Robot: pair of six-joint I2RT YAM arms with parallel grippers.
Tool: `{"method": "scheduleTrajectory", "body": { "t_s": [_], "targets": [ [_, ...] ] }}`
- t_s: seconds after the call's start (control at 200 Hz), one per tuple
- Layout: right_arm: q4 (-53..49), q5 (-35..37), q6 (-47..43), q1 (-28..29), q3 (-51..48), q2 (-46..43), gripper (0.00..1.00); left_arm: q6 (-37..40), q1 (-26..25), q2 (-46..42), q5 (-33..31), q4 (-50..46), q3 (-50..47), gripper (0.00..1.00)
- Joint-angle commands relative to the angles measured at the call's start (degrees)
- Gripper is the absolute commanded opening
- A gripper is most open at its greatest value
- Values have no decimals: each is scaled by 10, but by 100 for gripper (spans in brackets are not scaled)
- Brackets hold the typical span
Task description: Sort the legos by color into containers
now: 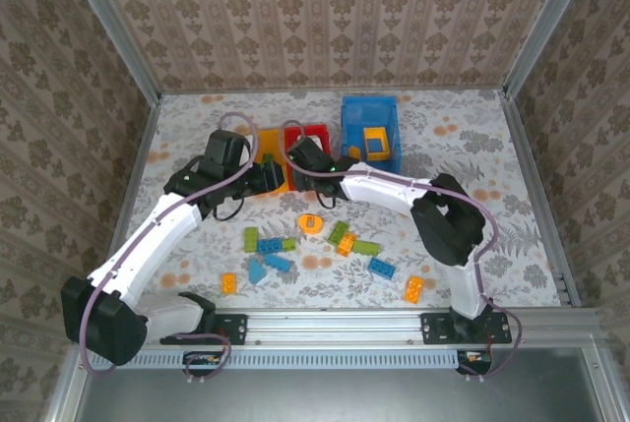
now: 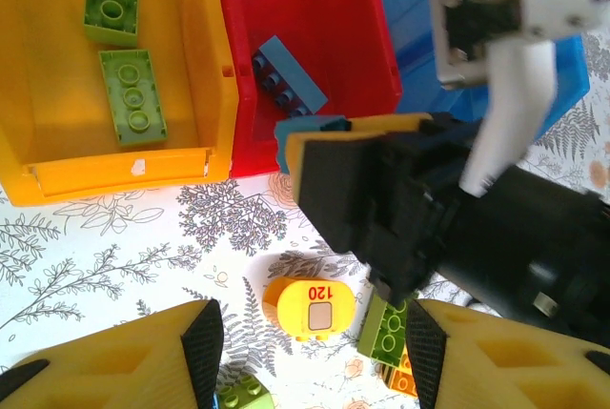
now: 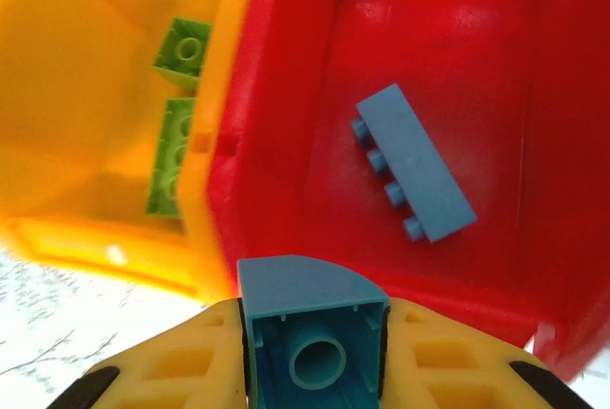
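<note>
Orange rounded piece on the table — we read "120" on its label. Right jaws: clenched on a teal brick at the red bin's near rim; one blue brick lies inside, studs sideways. Left jaws: released, poised high above the yellow bin's near edge. Yellow bin: we count two green bricks. Blue bin — largely hidden behind the right arm in the left wrist view.

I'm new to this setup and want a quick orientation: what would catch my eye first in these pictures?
The right gripper is shut on a teal round-cornered plastic brick at the near rim of the red plastic bin, which holds one long blue brick on its side. Beside it, the yellow-orange bin holds two light green bricks.
</note>
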Motion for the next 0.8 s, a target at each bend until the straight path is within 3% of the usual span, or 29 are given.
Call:
{"method": "scheduleTrajectory", "body": {
  "t_s": [0.0,0.185,0.405,0.595,0.795],
  "targets": [
    [-26,5,-27,-11,36,21,31,-14,5,-5,11,-1,19,57],
    [-40,-1,-36,-15,55,34,40,-13,6,-18,6,-14,5,57],
    [-44,2,-43,-12,49,6,64,-14,10,-29,0,-26,-5,57],
    [-22,12,-68,-4,14,-61,62,-20,12,-33,-16,-60,-6,57],
    [129,-18,-123,13,-149,-183,63,-28,12,-58,-29,-104,-35,57]
  ]
}}
